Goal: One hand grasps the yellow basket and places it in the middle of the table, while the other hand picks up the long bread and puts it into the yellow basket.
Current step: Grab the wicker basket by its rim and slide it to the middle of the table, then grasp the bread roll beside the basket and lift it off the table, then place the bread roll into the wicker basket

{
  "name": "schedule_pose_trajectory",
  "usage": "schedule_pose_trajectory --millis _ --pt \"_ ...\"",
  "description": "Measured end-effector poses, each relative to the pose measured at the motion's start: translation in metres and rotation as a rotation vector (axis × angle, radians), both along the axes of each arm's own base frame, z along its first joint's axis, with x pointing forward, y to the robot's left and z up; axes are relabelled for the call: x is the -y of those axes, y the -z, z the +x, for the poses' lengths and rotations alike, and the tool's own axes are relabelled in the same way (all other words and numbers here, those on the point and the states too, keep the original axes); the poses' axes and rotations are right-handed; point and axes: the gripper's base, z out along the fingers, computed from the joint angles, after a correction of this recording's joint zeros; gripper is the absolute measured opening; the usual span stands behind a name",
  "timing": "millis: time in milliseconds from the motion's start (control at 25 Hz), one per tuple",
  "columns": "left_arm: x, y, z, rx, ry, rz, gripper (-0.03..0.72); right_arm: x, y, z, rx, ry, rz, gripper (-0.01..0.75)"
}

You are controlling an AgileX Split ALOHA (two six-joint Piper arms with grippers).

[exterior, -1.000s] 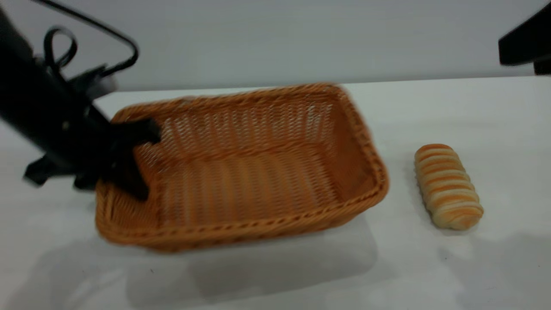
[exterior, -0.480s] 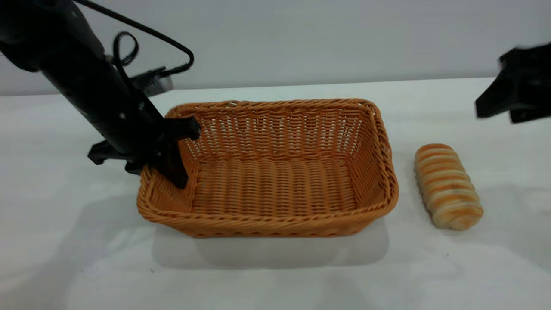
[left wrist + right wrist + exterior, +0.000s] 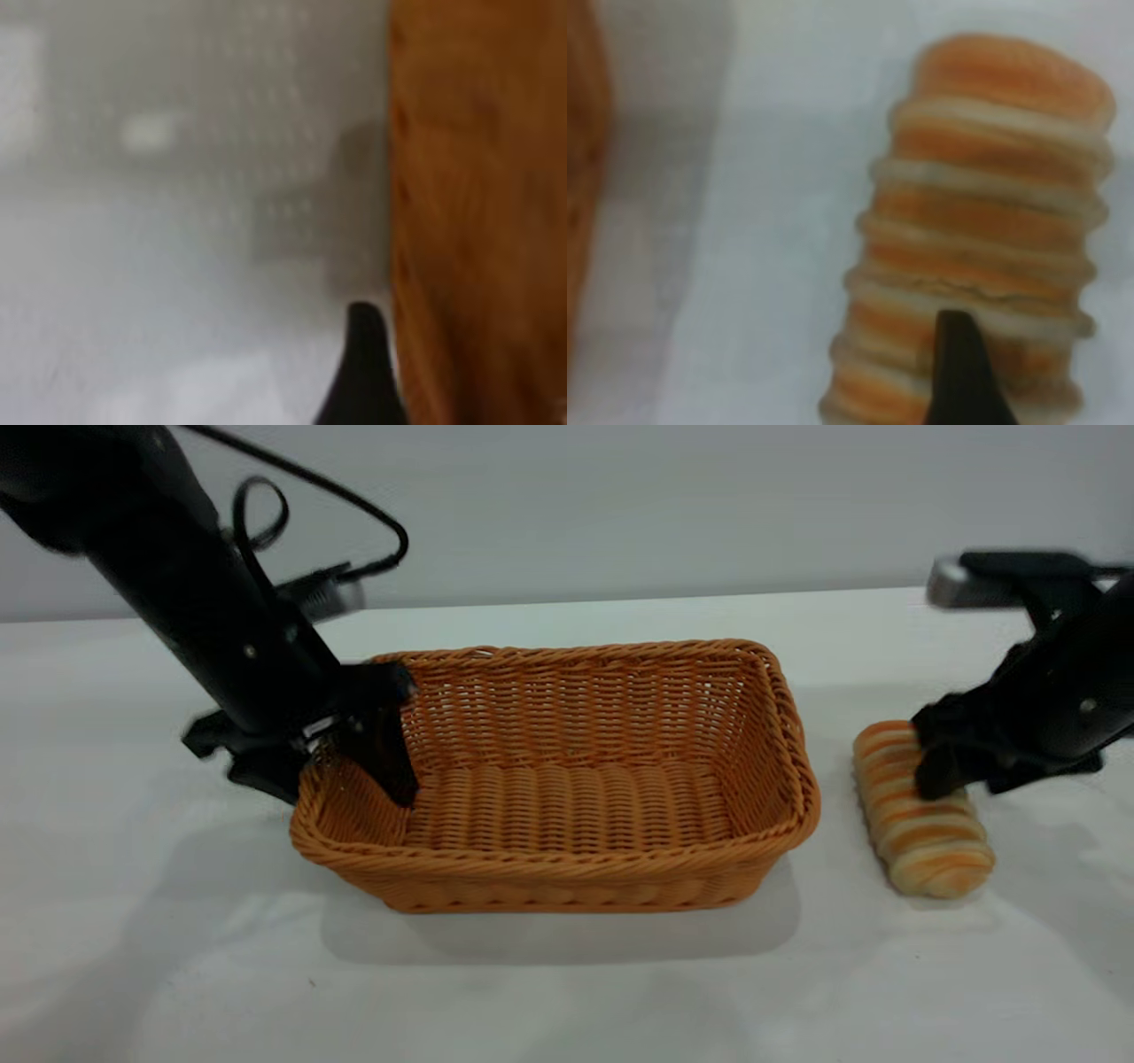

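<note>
The left arm slants down, its left gripper (image 3: 341, 748) open at the yellow basket's (image 3: 567, 779) left wall. The right gripper (image 3: 943, 766) reaches low over the long bread (image 3: 926, 833); it is mostly open and closing.

A large rectangular orange-tan wicker basket (image 3: 567, 779) with a braided rim sits upright and empty on the white table (image 3: 567, 974). Just right of the basket lies a small cream-and-orange striped long bread (image 3: 926, 833).
</note>
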Motion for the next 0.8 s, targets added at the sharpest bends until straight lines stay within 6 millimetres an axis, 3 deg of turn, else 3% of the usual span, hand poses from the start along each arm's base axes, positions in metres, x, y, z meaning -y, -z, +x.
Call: schedule_pose_trajectory --millis 80,160,200,320,400,480,640,800 --pt "-0.001 -0.020 -0.004 0.000 0.052 0.010 0.664 -0.004 0.012 0.005 -0.030 -0.021 0.038 0.516" --pt "-0.004 -0.041 -0.009 0.009 0.088 0.031 0.656 -0.007 0.018 0.010 -0.038 -0.033 0.058 0.455" --pt "-0.005 -0.055 -0.012 0.020 0.095 0.039 0.646 -0.007 0.020 0.011 -0.039 -0.033 0.059 0.395" --pt "-0.011 -0.097 -0.020 0.084 0.111 0.070 0.609 -0.007 0.019 0.011 -0.039 -0.040 0.061 0.108" --pt "-0.015 -0.128 -0.029 0.139 0.124 0.093 0.592 -0.006 0.013 0.012 -0.027 -0.057 0.059 0.056" --pt "-0.020 -0.161 -0.042 0.205 0.131 0.110 0.584 -0.005 -0.004 0.014 0.006 -0.082 0.062 0.053" --pt "-0.032 -0.217 -0.073 0.313 0.121 0.156 0.582 -0.013 -0.072 0.015 0.128 -0.102 0.111 0.051" --pt "-0.045 -0.257 -0.105 0.387 0.080 0.206 0.582 -0.055 -0.120 0.000 0.198 -0.210 0.177 0.049"
